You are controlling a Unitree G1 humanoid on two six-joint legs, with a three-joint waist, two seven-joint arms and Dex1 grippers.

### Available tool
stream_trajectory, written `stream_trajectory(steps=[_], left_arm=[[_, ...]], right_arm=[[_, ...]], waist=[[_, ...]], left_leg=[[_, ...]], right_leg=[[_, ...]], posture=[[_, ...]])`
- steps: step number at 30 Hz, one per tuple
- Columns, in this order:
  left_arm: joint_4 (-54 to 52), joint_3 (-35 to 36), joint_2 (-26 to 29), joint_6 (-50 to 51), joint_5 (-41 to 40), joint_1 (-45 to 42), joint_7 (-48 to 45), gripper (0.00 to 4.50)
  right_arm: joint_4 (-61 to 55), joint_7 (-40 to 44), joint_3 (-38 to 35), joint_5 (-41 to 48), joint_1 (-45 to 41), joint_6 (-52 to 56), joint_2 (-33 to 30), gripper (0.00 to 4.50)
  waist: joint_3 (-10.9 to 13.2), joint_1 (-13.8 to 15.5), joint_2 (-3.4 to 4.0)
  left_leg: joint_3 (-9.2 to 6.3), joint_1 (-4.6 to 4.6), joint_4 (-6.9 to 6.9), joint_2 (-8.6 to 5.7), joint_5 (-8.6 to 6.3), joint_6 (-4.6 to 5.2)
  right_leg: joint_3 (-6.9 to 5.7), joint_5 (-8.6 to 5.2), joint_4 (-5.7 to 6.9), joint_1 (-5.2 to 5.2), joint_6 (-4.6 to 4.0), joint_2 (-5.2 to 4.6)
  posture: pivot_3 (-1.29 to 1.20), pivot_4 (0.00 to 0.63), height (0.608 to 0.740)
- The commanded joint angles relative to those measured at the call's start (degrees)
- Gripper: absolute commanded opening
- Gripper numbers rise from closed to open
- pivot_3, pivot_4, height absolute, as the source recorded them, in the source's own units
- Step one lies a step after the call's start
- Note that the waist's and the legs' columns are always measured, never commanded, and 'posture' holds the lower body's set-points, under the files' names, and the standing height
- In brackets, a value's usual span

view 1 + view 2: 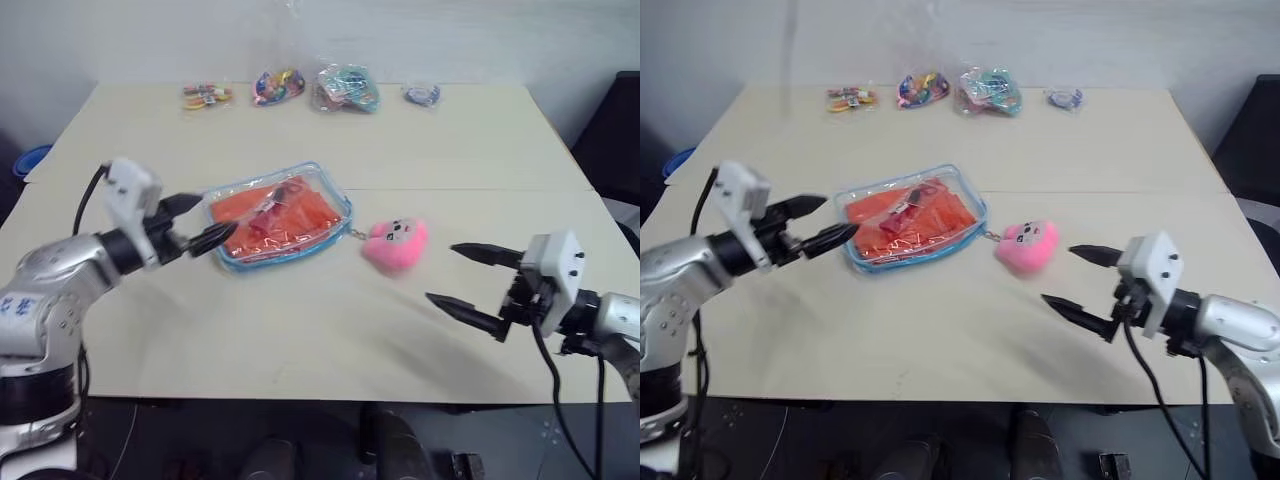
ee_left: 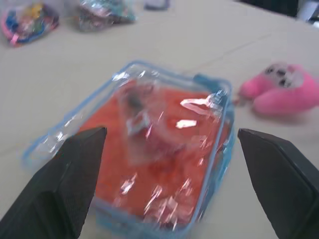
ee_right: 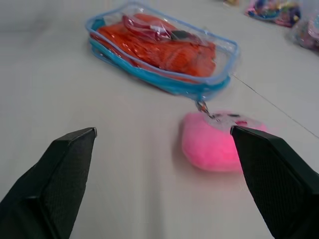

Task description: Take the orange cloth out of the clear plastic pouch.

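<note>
The cloth [image 1: 275, 217] is inside the pouch [image 1: 336, 200], which lies flat near the middle of the bench [image 1: 300, 330]. The zip looks closed, though this is hard to be sure of. A pink charm [image 1: 395, 244] lies just beside the pouch on its right, joined to its corner by a short chain.

The step in hand seems to be the approach; nothing is taken out yet. The left pincer [image 1: 200, 222] is wide open and empty, and its tips are in the air well above the pouch, not touching it. The right pincer [image 1: 462, 278] is also wide open and empty, and it hangs over the bench to the right of the charm, apart from it.

The next move probably calls for one pincer to hold the pouch steady while the other finds the zip pull or the opening. The plastic is thin and shiny, so a grip may slip.

At the far edge lie several small bags [image 1: 345, 88] of colourful things. No brand, label or writing can be read anywhere.
</note>
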Motion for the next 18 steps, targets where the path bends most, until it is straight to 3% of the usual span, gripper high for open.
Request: stream_trajectory(steps=[1,5,7,18], left_arm=[[-1.6,-2.7,-3.4,11.6,0.5,-6.1,9.5,4.46],[0.4,-14.1,-2.3,12.8,9.7,-9.3,14.7,4.46],[2.1,-16.6,-3.1,11.1,12.9,-10.0,16.2,4.46],[18.3,-19.4,-12.6,0.4,20.4,-14.6,16.1,4.46]], right_arm=[[-5.4,-3.6,1.7,2.0,-2.3,1.3,1.1,4.50],[-7.8,-6.2,4.2,2.5,-5.4,2.2,1.7,4.50],[-8.6,-7.1,4.7,2.9,-6.4,2.7,1.7,4.50],[-9.9,-9.4,5.9,3.6,-6.9,3.0,2.1,4.50]], waist=[[0.0,-0.2,-0.06],[0.0,-0.7,-0.06],[0.0,-0.7,-0.06],[0.0,0.1,-0.07]], left_leg=[[0.01,-0.03,0.03,0.01,0.00,0.00],[0.06,0.03,-0.04,0.03,0.01,-0.04],[0.05,0.02,-0.04,0.04,0.01,-0.05],[0.10,-0.13,0.05,-0.02,0.01,-0.04]], right_leg=[[-0.01,0.00,-0.01,-0.02,0.00,0.04],[0.07,0.00,-0.01,-0.02,0.00,0.11],[0.06,0.00,-0.03,-0.05,0.00,0.11],[-0.07,0.00,-0.12,-0.03,0.00,0.08]], posture=[[0.00,0.150,0.740],[0.00,0.150,0.740],[0.00,0.150,0.740],[0.00,0.150,0.740]])
